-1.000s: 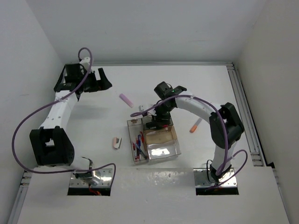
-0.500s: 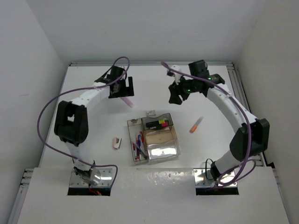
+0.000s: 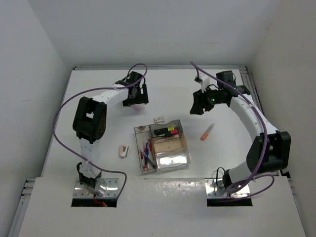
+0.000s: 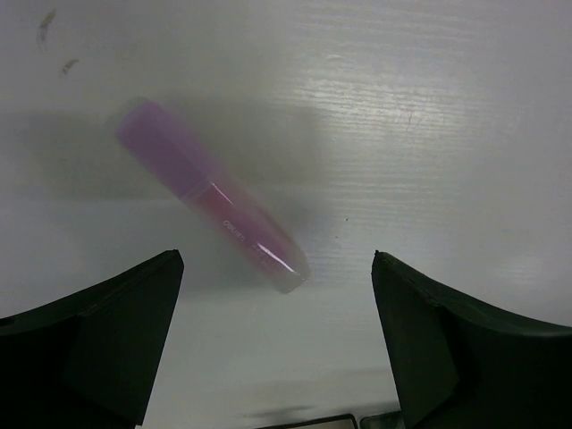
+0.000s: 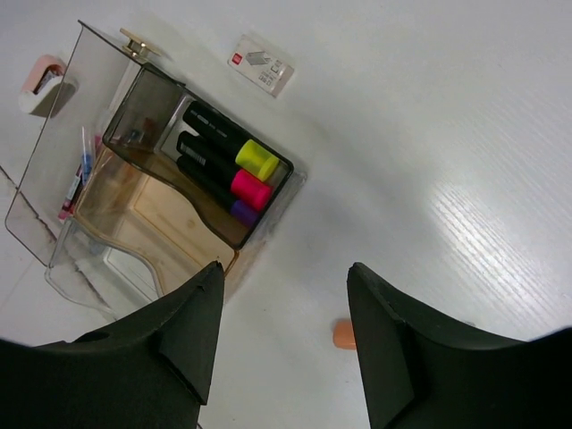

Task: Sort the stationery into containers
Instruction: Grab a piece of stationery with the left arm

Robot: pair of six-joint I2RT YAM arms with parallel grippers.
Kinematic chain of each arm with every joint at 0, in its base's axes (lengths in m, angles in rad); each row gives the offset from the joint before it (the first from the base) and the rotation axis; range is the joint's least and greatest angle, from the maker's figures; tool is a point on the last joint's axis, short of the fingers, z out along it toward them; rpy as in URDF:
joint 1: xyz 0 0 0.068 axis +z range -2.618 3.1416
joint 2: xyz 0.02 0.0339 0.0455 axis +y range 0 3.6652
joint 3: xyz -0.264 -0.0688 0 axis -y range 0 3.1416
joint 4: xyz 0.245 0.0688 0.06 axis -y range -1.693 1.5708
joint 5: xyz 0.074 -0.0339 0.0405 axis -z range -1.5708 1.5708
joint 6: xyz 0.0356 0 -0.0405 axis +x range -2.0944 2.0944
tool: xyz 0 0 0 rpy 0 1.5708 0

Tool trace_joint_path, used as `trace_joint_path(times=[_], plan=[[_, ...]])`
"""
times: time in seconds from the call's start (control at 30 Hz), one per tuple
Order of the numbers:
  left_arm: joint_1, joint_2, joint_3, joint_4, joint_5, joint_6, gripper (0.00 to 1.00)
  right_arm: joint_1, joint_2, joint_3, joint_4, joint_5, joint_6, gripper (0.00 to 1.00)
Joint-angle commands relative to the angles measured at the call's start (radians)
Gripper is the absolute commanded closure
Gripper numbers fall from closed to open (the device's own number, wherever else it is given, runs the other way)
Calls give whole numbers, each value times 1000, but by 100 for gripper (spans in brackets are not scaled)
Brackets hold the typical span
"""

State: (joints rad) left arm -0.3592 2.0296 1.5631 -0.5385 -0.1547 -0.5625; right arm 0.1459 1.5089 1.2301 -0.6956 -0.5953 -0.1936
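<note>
A pale purple cylindrical highlighter [image 4: 210, 201] is lying diagonally at far left. Three black colour-capped highlighters [image 5: 223, 170] are sitting side by side in the smoky grey plastic tray [image 5: 147, 112], an orange marker [image 3: 207, 132] lying right of it.

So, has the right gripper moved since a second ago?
Yes. The right gripper was over the tray cluster; now it sits farther back and right of it.

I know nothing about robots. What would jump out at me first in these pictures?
In the middle of the white table sits a cluster of clear trays; one dark tray holds three highlighters capped yellow, pink and purple. At the far side the left gripper hangs open above a loose purple highlighter, and an orange highlighter lies alone to the right of the trays.
</note>
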Motion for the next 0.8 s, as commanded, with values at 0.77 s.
trace_joint_path(times=[0.77], plan=[[11,129,34,17,58,94,33,-60,-29,-17,-12,-64,26,43]])
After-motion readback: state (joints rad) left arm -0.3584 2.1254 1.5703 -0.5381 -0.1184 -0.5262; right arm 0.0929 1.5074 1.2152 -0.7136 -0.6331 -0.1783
